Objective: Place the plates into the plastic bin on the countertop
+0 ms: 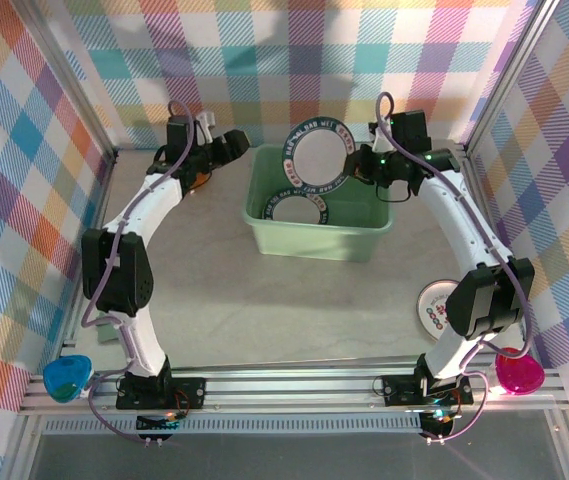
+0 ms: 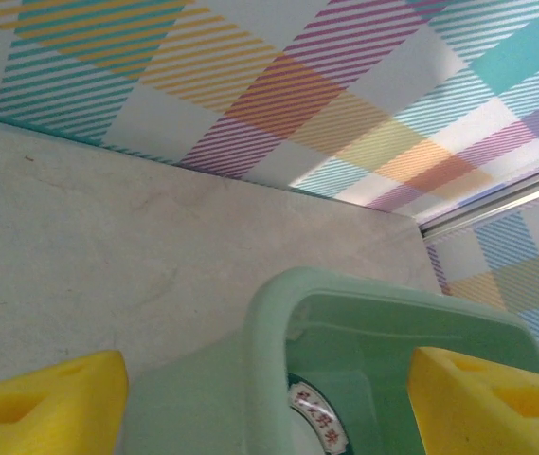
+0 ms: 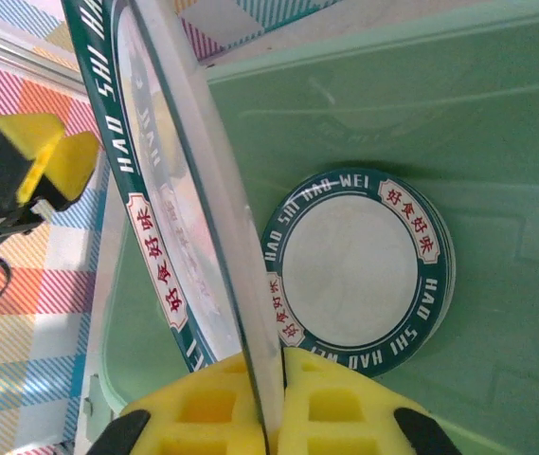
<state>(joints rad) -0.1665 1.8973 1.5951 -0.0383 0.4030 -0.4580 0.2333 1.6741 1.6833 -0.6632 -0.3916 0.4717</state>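
The mint-green plastic bin point(image 1: 344, 238) stands mid-table on the grey countertop point(image 1: 264, 310). One dark-rimmed white plate point(image 1: 300, 208) lies flat on its floor point(image 3: 356, 261). My right gripper point(image 1: 356, 160) is shut on a second dark-rimmed plate point(image 1: 316, 152), held nearly on edge above the bin's far side point(image 3: 170, 171), its rim pinched between the yellow pads point(image 3: 345, 408). My left gripper point(image 1: 232, 144) hovers open at the bin's far left corner point(image 2: 269, 332), nothing between its yellow pads point(image 2: 46, 403). Another plate point(image 1: 434, 305) lies on the countertop beside the right arm.
Plaid walls point(image 1: 294, 60) and aluminium rails point(image 1: 294, 385) close in the countertop. A blue object point(image 1: 67, 378) and a pink object point(image 1: 519, 373) sit at the front rail's ends. An orange-marked thing point(image 1: 200, 180) peeks from under the left arm.
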